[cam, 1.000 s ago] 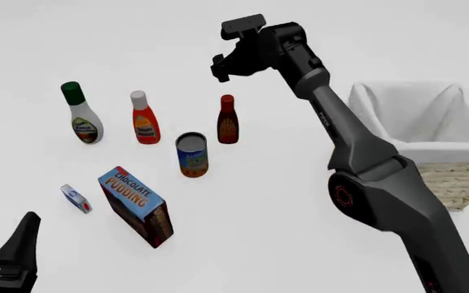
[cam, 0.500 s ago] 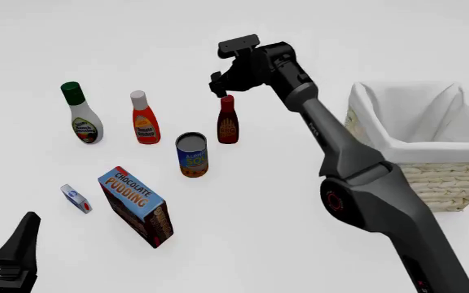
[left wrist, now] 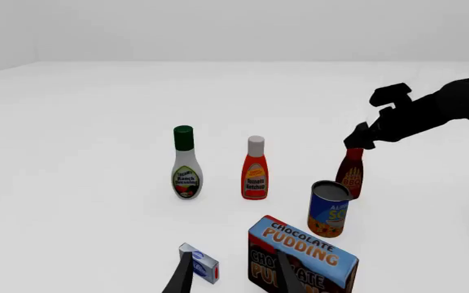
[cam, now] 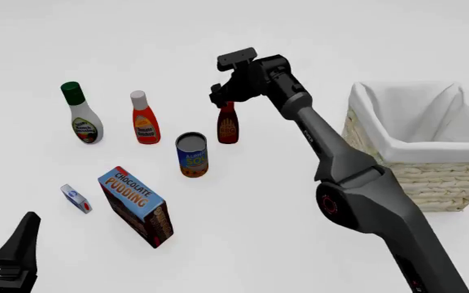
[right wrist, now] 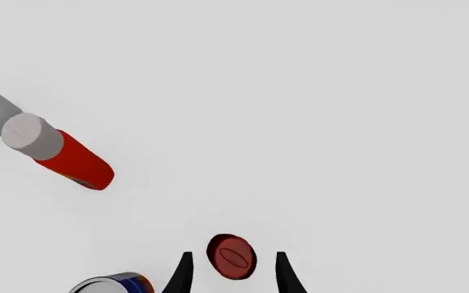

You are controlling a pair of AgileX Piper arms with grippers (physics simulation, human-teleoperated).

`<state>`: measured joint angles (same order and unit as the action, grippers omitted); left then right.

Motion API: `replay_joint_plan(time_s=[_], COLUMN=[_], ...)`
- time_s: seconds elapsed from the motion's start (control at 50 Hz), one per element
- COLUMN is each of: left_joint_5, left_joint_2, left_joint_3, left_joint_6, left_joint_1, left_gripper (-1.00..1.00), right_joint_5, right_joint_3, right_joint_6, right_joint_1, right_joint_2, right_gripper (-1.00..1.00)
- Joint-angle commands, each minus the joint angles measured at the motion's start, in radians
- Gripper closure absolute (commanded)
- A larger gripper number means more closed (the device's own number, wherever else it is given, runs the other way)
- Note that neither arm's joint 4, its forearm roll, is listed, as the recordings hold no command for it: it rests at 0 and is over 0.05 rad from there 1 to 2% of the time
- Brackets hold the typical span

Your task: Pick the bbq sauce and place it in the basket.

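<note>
Slim dark reddish-brown BBQ sauce bottle (cam: 228, 127) upright on white worktop (cam: 243, 201); right gripper (right wrist: 231, 268) fingers apart, straddling its red cap.

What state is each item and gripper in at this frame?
bbq sauce: upright on the table, red cap between the right gripper's open fingers, not grasped yet.
right gripper: open, straddling the cap.
left gripper: open, holding nothing.
ketchup bottle: upright.
ranch dressing bottle: upright.
soup can: upright.
chocolate pudding box: standing, tilted.
basket: nothing visible inside.
</note>
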<state>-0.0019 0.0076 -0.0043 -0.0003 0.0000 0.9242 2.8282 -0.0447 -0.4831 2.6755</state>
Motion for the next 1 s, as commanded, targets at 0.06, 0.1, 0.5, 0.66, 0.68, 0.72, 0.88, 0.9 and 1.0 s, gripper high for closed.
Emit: replay_joint_plan(time_s=[0.06,0.1,0.5,0.66,0.68,0.72,0.88,0.9,1.0], left_joint_5=[0.000,0.000,0.000,0.000,0.000,0.000,0.000,0.000,0.000], left_joint_2=[0.000,0.000,0.000,0.000,0.000,0.000,0.000,0.000,0.000], left_joint_3=[0.000,0.000,0.000,0.000,0.000,0.000,0.000,0.000,0.000], left_joint_6=[0.000,0.000,0.000,0.000,0.000,0.000,0.000,0.000,0.000], left_joint_1=[0.000,0.000,0.000,0.000,0.000,0.000,0.000,0.000,0.000], left_gripper=[-1.00,-1.00,-1.00,-1.00,-1.00,-1.00,-1.00,-1.00,-1.00], right_joint_5=[-0.007,-0.008,-0.014,-0.015,-0.015,-0.015,-0.018,-0.019,-0.020], right_joint_3=[0.001,0.001,0.002,0.002,0.002,0.002,0.002,0.002,0.002], right_joint_6=[-0.006,-0.006,-0.010,-0.011,-0.011,-0.012,-0.007,-0.010,-0.010], right_joint_1=[0.002,0.003,0.006,0.005,0.005,0.006,0.007,0.011,0.010], right_joint_2=[0.029,0.032,0.063,0.068,0.069,0.070,0.075,0.076,0.072], right_gripper=[-1.00,-1.00,-1.00,-1.00,-1.00,-1.00,-1.00,-1.00,1.00])
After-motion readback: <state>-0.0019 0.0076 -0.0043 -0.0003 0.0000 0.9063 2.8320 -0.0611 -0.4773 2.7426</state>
